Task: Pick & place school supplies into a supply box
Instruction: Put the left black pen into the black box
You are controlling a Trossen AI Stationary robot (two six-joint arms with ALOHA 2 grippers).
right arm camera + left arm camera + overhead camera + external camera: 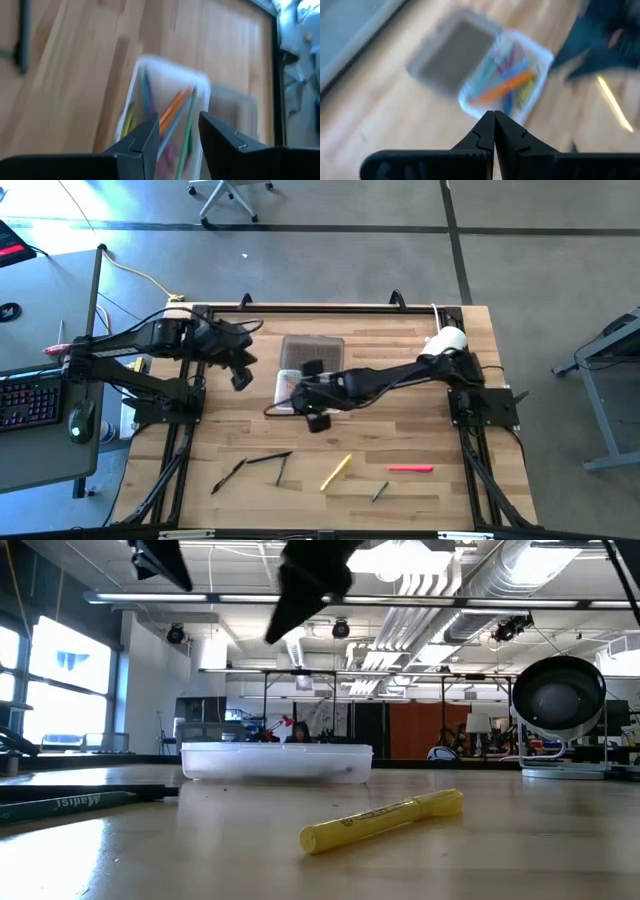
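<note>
The clear supply box (287, 387) sits mid-table, its greyish lid (312, 350) lying open on the far side. Orange, green, blue and yellow pens (172, 112) lie inside it. My right gripper (179, 125) hovers open just above the box (165, 85), nothing between its fingers. My left gripper (494, 120) is shut and empty, raised to the left of the box (505, 85). Loose school supplies lie near the front edge: black pens (268, 458), a yellow marker (336, 471), a pink marker (410, 468) and a dark pencil (380, 492).
A white cup sits on a stand at the far right of the table (230, 430). In the low view the yellow marker (385, 818) lies in front of the box (277, 760), with a green pen (60, 802) at the left. A desk with a keyboard (30, 395) stands beyond the left edge.
</note>
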